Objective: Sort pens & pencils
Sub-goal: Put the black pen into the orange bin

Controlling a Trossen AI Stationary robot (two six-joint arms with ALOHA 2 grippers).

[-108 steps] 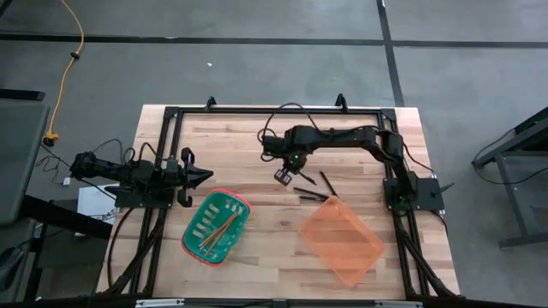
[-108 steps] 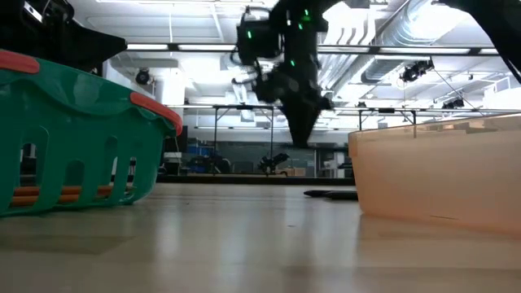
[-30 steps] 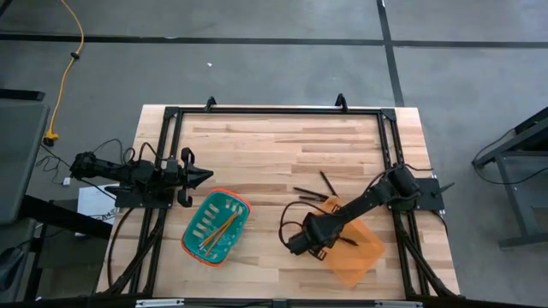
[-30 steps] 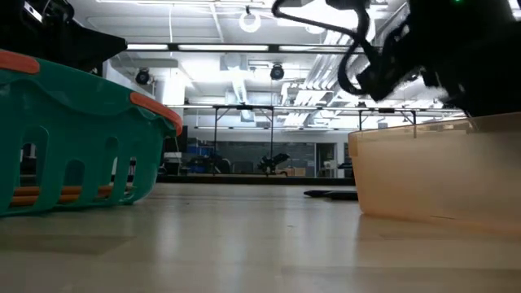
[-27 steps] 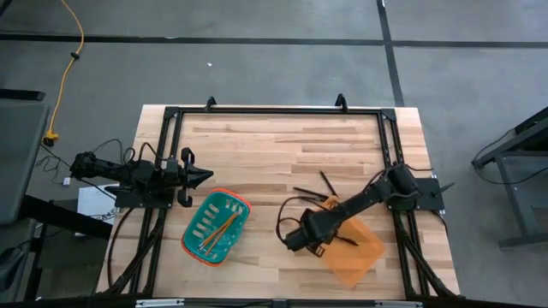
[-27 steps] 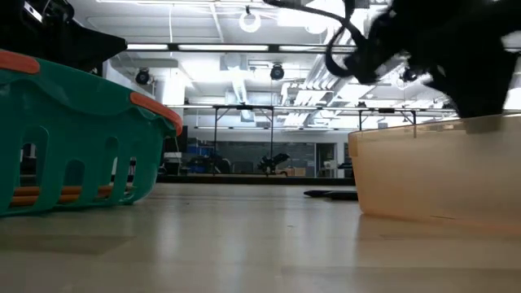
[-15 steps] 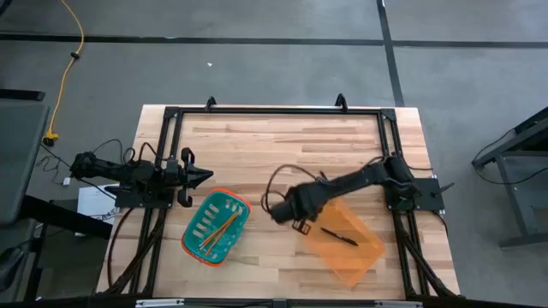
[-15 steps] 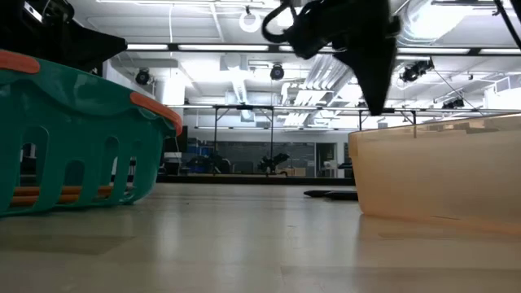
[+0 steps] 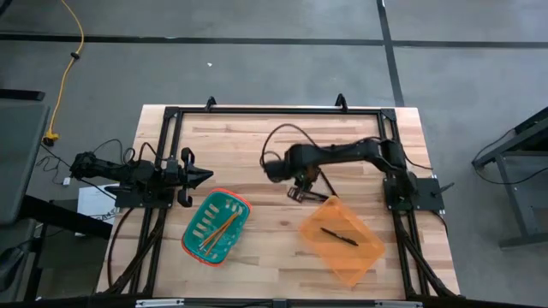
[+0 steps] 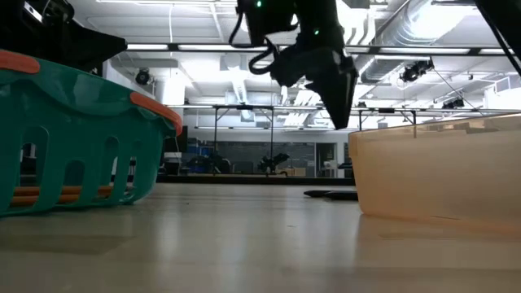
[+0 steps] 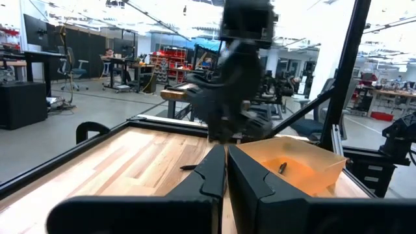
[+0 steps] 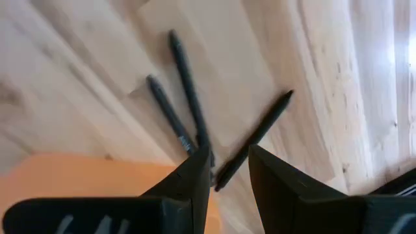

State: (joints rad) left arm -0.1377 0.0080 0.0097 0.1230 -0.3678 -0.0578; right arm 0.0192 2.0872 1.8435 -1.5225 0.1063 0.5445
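Observation:
Three black pens (image 12: 188, 91) lie loose on the wooden table, just beyond the orange bin (image 9: 341, 241); in the low view they show as dark sticks (image 10: 330, 194). My right gripper (image 12: 227, 170) hovers open above them, fingers pointing down (image 10: 338, 98), touching nothing. One more pen (image 9: 339, 236) lies flat in the bin. The orange pencils (image 9: 221, 229) lie in the green basket (image 9: 199, 244). My left gripper (image 11: 226, 170) waits shut at the table's left side (image 9: 201, 177).
A black frame (image 9: 171, 128) runs round the table's edges. Bare wood lies between the basket and the bin and along the far side. The right arm (image 9: 342, 156) reaches across the table's far right part.
My right gripper has swung from the near left side of the orange bin toward the table's far edge, and now hangs over the loose pens. Its fingers have opened partway. The pen in the bin has not moved.

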